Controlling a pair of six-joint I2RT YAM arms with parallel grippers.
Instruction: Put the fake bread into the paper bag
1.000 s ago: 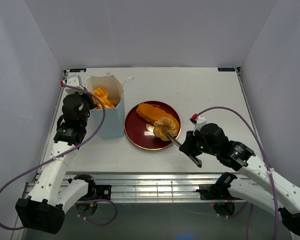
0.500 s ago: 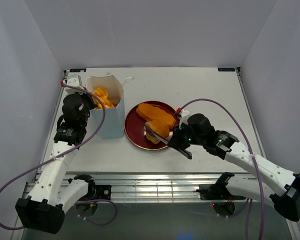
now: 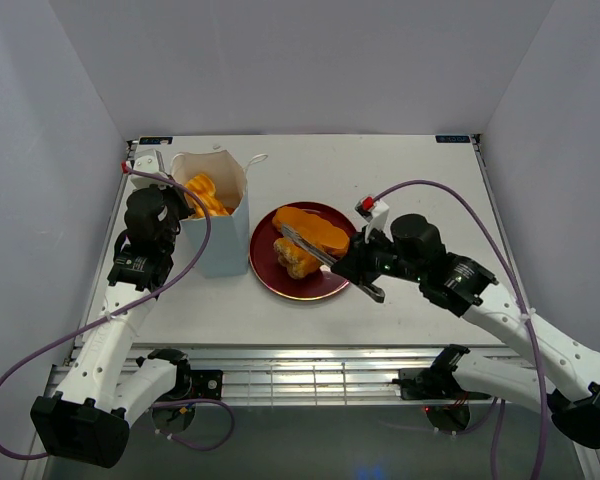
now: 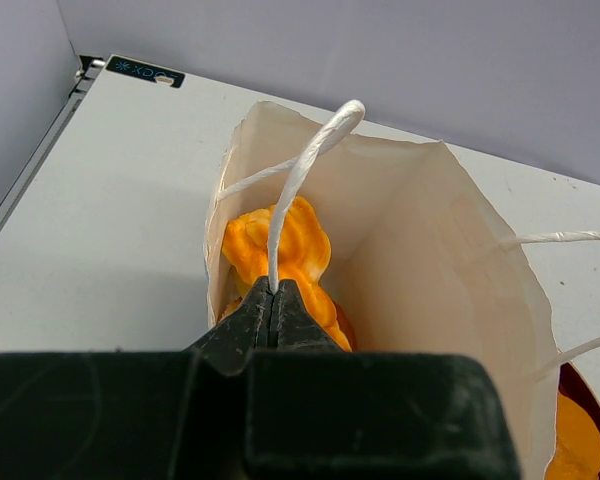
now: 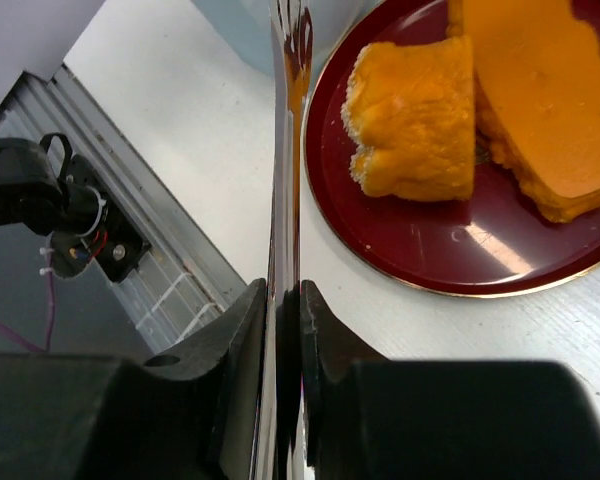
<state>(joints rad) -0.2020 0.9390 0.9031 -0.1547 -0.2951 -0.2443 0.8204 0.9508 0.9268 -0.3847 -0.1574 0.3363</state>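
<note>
Two pieces of fake bread [image 3: 315, 228] sit on the dark red plate [image 3: 275, 280], a long orange one and a smaller golden chunk right beside it. There's more orange bread down inside the paper bag [image 3: 223, 250], which stands upright just left of the plate. The left gripper [image 4: 272, 308] is pinched tight on the bag's cord handle [image 4: 302, 165], and the right gripper [image 5: 280, 295] is clamped on a thin metal utensil [image 5: 286, 150] that reaches out over the plate by the bread.

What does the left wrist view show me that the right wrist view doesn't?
Only left wrist: fake bread inside the open paper bag, and the left gripper shut on a cord handle. Only right wrist: a clear look at two bread pieces on the plate, the right gripper clamping a thin metal utensil. Both: white table, part of the plate.
</note>
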